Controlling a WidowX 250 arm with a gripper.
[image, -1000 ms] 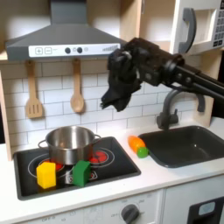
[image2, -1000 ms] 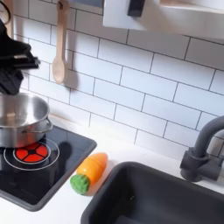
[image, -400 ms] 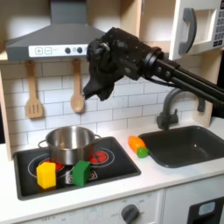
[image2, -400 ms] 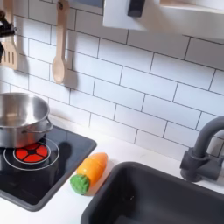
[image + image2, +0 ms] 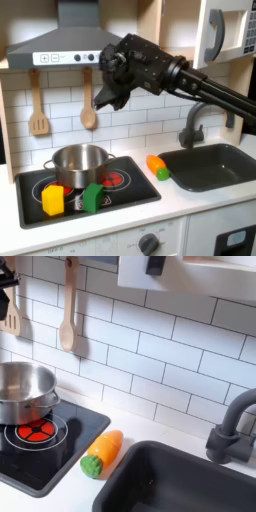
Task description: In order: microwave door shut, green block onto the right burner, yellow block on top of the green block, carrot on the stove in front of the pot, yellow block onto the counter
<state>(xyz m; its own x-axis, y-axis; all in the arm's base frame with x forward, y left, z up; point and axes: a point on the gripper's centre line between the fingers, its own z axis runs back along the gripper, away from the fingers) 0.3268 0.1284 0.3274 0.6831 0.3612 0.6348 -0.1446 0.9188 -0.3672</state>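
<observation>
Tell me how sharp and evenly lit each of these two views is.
First exterior view: soft and low in detail, the arm and gripper slightly smeared, light even, faint shadows under the pot. Second exterior view: sharper, with glossy highlights on the tiles, the carrot crisp, and the sink dark inside.

**What the frames hide or cut off**

In the first exterior view, the black gripper [image 5: 103,97] is too blurred to tell whether its jaws are parted. The white microwave [image 5: 228,30] runs off that picture's right edge, as does the black arm [image 5: 215,92]. The shiny steel pot [image 5: 22,392] is cut by the second exterior view's left edge, and the dark sink basin [image 5: 180,482] by its bottom edge. The grey faucet [image 5: 234,431] runs off the second exterior view's right.
</observation>
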